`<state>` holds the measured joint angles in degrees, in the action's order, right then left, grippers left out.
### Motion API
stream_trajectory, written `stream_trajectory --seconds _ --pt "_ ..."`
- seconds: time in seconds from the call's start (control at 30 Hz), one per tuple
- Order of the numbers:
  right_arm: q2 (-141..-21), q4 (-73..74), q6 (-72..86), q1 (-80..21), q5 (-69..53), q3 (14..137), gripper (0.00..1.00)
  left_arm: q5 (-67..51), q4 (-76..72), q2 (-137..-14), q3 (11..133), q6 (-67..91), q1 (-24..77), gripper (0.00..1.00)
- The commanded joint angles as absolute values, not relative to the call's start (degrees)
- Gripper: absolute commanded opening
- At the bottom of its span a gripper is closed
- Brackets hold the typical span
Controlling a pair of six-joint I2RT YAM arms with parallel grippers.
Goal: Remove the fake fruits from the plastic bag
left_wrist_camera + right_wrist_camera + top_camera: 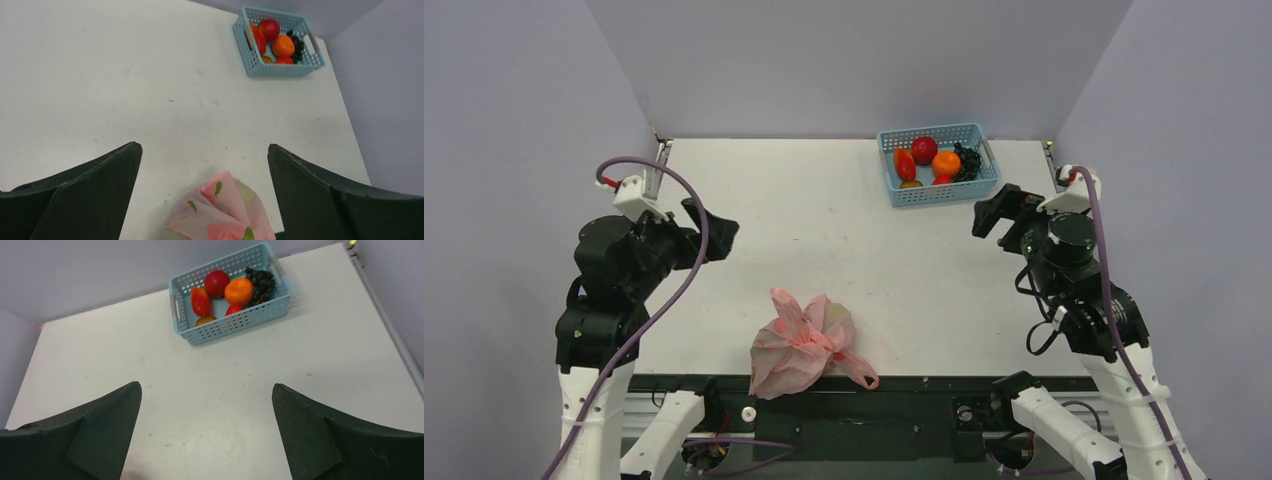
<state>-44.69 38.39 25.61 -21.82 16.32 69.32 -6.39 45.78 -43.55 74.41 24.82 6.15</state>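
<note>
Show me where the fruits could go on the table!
The wide white middle of the table, between the pink bag at the near edge and the blue basket far right, is bare. The basket itself is crowded with fruit.

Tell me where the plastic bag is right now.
In the top view the plastic bag lies at the table's near edge, roughly centred, slightly left, far from the blue basket in the far-right corner.

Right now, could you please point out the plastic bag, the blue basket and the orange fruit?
plastic bag (792, 348): top external view, on its crumpled pink body.
blue basket (235, 323): right wrist view, on its near mesh wall.
orange fruit (238, 291): right wrist view, on its rounded top.
</note>
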Motion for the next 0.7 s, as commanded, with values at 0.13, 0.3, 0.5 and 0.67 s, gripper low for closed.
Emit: stream_trajectory --seconds 0.13,0.3,0.5,0.67 --pt "-49.28 34.24 26.59 -22.14 -12.43 62.45 1.0 -26.48 44.71 -41.97 65.78 27.86 6.43 0.94" --pt "-49.89 26.2 29.78 -26.37 -22.39 55.38 0.99 -30.88 42.22 -41.45 60.72 30.16 10.58 0.93" --pt "-52.42 17.82 25.15 -40.54 -28.83 49.53 0.94 -24.04 42.79 -40.57 55.73 30.72 18.0 0.92" --pt "-57.89 16.54 15.12 -57.66 -21.86 48.62 0.93 -20.97 42.89 -41.27 52.62 31.72 19.46 0.89"
